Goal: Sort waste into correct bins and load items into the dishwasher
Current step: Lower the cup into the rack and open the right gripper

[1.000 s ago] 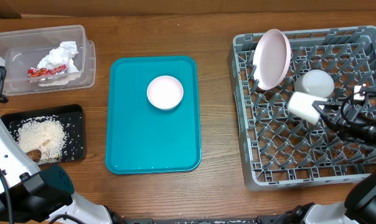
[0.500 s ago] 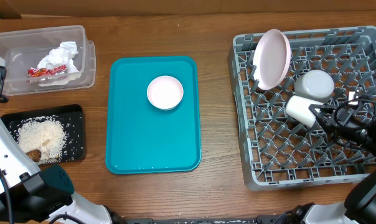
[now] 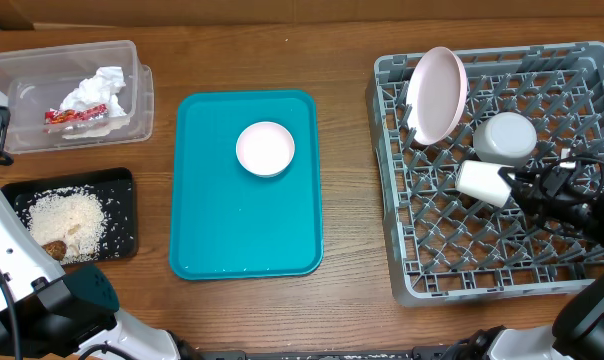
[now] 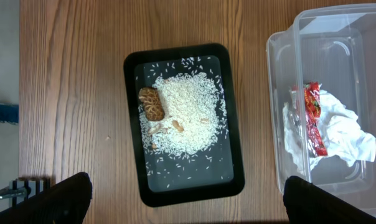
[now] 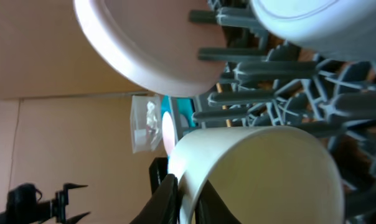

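My right gripper point(image 3: 510, 180) is shut on the rim of the small white cup point(image 3: 482, 183), holding it on its side over the grey dish rack point(image 3: 402, 270); the cup fills the right wrist view point(image 5: 263, 168). The pink plate point(image 3: 437, 93) stands in the rack's back left, the blue-white bowl point(image 3: 505, 137) upside down beside it. The smaller pink dish point(image 3: 265, 148) sits on the teal tray point(image 3: 212, 230). The clear tub point(image 3: 137, 95) holds the napkin point(image 3: 97, 90) and red wrapper point(image 3: 72, 116). The black tray point(image 4: 235, 180) holds rice and a brown lump point(image 4: 152, 103). My left gripper point(image 4: 182, 214) is open above it.
The teal tray lies in the middle between the bins on the left and the rack on the right. Bare wooden tabletop point(image 3: 347, 200) runs between the teal tray and the rack. The left arm's base stands at the front left corner.
My right gripper has moved the cup leftward and slightly nearer across the rack, away from the bowl. Everything else is unchanged.
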Robot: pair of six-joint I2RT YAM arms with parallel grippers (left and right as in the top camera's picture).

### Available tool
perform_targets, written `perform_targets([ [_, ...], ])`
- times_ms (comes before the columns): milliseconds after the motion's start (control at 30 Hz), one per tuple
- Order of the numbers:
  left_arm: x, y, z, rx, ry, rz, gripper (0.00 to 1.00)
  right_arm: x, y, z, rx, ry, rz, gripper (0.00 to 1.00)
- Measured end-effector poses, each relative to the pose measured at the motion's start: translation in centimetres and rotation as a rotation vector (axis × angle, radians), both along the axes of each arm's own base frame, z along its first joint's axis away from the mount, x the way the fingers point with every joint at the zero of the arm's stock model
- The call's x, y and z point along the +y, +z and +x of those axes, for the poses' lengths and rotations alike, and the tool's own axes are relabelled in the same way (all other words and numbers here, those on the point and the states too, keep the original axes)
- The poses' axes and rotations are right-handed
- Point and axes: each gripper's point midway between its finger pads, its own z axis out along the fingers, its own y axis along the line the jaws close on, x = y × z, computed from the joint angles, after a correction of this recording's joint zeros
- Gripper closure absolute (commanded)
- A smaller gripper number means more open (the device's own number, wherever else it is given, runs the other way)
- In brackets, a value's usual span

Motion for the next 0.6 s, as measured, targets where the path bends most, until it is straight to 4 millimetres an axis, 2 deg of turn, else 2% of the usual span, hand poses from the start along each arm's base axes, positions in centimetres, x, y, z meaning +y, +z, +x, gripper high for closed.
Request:
perform_targets([
  [133,0.0,0.0,0.0,0.000,0.000,0.000,0.00,-1.0,-0.1,0.4,0.078,-0.033,-0.032,0.93],
  [333,0.0,0.0,0.0,0.000,0.000,0.000,0.00,-1.9,-0.3,0.7,0.207,-0.076,-0.072,0.93],
  [500,0.0,0.0,0.0,0.000,0.000,0.000,0.00,-2.7,-0.8,0.7,0.283,-0.117,-0.107,0.84],
  [600,0.0,0.0,0.0,0.000,0.000,0.000,0.00,-4.2,-1.7,0.5,0.335,-0.163,-0.178,0.82],
])
